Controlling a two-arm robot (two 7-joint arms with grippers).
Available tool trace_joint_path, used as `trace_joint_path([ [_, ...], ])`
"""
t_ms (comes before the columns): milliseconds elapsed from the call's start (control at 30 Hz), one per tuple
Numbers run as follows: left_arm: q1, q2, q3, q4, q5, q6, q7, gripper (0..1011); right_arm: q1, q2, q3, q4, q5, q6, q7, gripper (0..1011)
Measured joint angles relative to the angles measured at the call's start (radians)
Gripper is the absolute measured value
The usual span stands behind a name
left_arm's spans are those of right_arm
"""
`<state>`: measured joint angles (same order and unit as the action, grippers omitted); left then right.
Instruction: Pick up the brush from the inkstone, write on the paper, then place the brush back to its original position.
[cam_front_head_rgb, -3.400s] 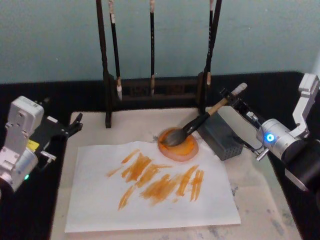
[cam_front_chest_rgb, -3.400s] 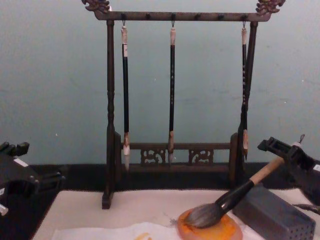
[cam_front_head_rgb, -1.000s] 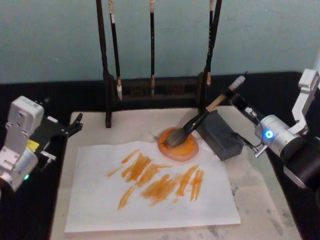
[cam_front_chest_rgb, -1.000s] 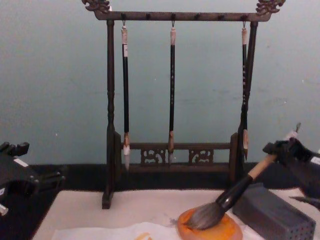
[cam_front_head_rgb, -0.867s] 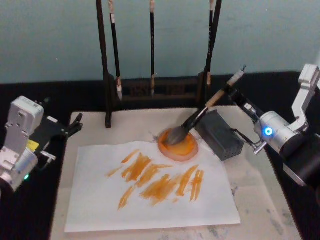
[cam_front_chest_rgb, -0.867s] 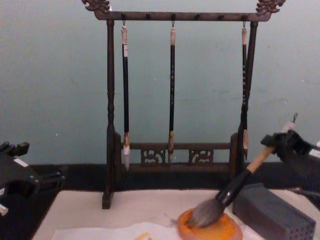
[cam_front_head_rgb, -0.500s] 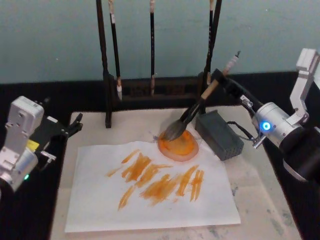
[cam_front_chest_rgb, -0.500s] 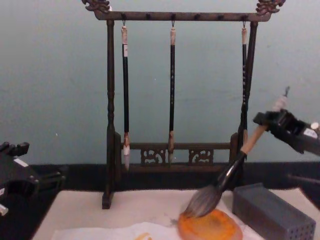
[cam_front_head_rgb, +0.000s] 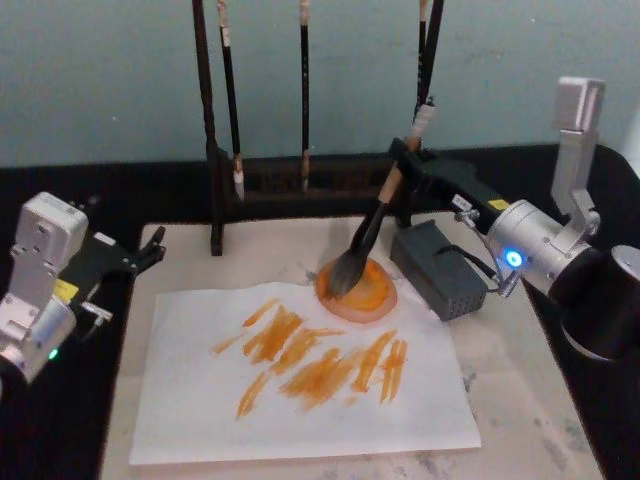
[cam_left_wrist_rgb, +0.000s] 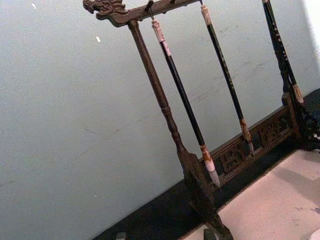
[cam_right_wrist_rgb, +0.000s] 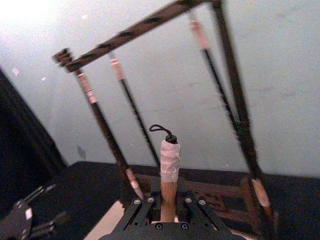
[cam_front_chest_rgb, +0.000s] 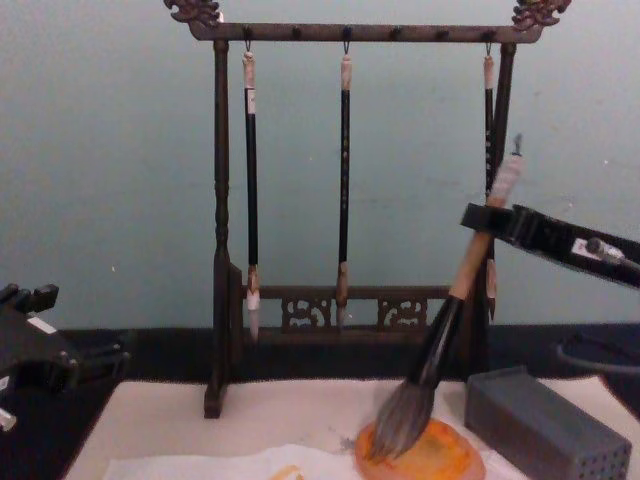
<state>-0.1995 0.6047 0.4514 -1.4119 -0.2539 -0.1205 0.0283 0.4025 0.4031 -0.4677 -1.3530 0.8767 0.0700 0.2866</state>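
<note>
Orange inkstone (cam_front_head_rgb: 378, 296) carries the bristle tip of the tilted brush (cam_front_head_rgb: 372, 225); my right hand (cam_front_head_rgb: 400, 178) pinches its wooden handle high up.

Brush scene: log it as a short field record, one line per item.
brush: steeply tilted, bristles on inkstone
inkstone: at paper's far edge
paper: bears orange strokes
right gripper: shut on brush's upper handle
left gripper: idle, left of paper
rack: behind, three thin brushes hanging
</note>
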Motion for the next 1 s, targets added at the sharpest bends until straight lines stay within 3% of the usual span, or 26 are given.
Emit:
trace_joint_path([
  [33,0.000,0.000,0.000,0.000,0.000,0.000,0.000,1001,0.000,0.000,0.000,0.000,0.000,0.000,0.000,176],
  [100,0.000,0.000,0.000,0.000,0.000,0.000,0.000,1001,0.002,0.008,-0.016,-0.021,-0.042,-0.011,0.014,176],
  [333,0.000,0.000,0.000,0.000,0.000,0.000,0.000,1001,0.009,0.013,-0.041,-0.045,-0.090,-0.017,0.073,176],
  [1000,0.000,0.000,0.000,0.000,0.000,0.000,0.000,1001,0.019,-0.004,-0.094,-0.098,-0.143,0.017,0.227,176],
])
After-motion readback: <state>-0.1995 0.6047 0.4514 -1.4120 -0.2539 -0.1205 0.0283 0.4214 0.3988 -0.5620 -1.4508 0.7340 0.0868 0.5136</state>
